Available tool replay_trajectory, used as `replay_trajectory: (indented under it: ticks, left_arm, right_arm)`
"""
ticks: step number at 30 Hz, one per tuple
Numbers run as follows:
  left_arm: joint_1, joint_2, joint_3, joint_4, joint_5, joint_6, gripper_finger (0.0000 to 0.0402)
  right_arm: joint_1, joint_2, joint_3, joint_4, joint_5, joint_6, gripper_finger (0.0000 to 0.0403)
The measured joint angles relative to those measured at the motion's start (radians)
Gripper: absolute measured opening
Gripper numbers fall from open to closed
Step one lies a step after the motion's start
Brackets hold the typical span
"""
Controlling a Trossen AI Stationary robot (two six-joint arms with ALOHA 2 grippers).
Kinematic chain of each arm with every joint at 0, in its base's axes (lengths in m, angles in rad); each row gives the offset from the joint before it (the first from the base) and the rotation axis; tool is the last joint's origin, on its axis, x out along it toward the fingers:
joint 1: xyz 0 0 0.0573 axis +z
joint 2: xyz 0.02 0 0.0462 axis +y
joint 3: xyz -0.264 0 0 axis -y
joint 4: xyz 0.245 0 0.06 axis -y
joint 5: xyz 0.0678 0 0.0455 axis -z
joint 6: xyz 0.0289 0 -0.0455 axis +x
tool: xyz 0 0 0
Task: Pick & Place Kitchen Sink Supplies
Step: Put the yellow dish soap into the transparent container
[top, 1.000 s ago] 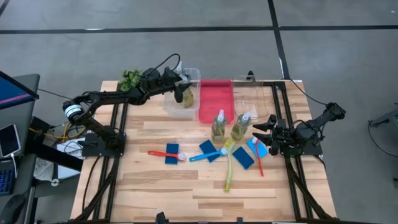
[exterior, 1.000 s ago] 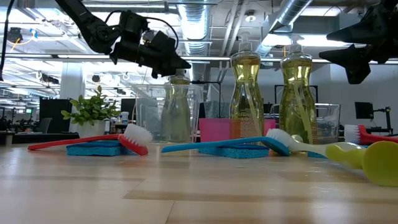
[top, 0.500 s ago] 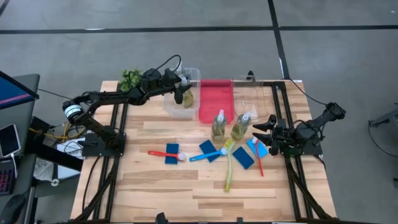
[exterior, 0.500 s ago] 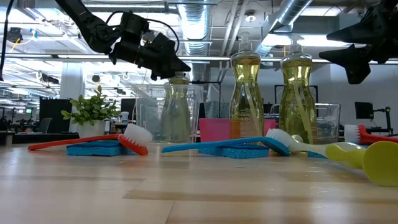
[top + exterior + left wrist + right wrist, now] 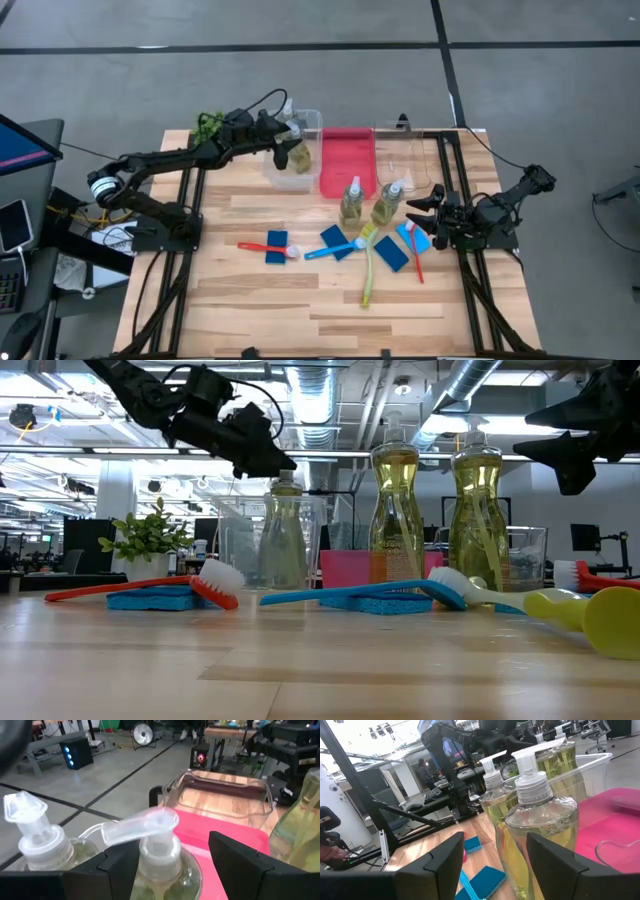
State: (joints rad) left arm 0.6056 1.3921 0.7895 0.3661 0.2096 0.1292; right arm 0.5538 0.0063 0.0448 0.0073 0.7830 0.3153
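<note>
item 1, left gripper (image 5: 283, 138): fingers spread, poised above the clear tub (image 5: 312, 118) at the table's far left-centre, straddling the pump head of a soap bottle (image 5: 155, 855) but not clamped on it. judged reason: the bottle stands in the tub, so the open fingers look like a release, not a grasp.
item 2, second bottle in tub (image 5: 37, 845): just beside the first; both upright.
item 3, 2 soap bottles on table (image 5: 352, 203): upright, side by side in front of the red tray (image 5: 347, 160), not yet moved.
item 4, right gripper (image 5: 425, 208): fingers apart, holding nothing, hovering near the 2 bottles, seemingly waiting for a turn.
item 5, blue sponges (image 5: 277, 246): flat on the wood near the front, with a red brush (image 5: 262, 247), a blue brush (image 5: 335, 248) and a yellow-green brush (image 5: 367, 272) lying across or beside them.
item 6, plant (image 5: 208, 127): far-left corner, partly under the left arm.
hard to make out: the tub's contents from above, masked by the gripper; whether the fingers touch the pump neck; the second clear tub (image 5: 412, 150), nearly invisible against the wood.
</note>
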Motion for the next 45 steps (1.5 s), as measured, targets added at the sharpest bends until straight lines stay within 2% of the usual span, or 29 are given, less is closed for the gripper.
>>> replay_trajectory:
  ticks: [21,28,35,39,45]
  left_arm:
    - [0.0,-0.026,0.0,-0.105,-0.034,0.033,0.0237]
    - [0.0,-0.146,0.0,-0.237,-0.108,0.126,0.0232]
    - [-0.014,-0.256,0.0,-0.287,-0.137,0.108,0.0232]
    - [-0.057,-0.281,0.0,-0.287,-0.104,0.057,0.0231]
    - [-0.158,-0.279,0.0,-0.271,0.07,-0.006,0.0231]
  right_arm:
    - [0.001,0.0,0.0,0.0,-0.026,0.027,0.0209]
    - [0.001,0.0,0.0,0.0,-0.027,0.027,0.0209]
    - [0.001,0.0,0.0,-0.001,-0.026,0.027,0.0209]
    - [0.001,0.0,0.0,-0.003,-0.027,0.026,0.0209]
    - [0.001,0.0,0.0,-0.003,-0.026,0.022,0.0209]
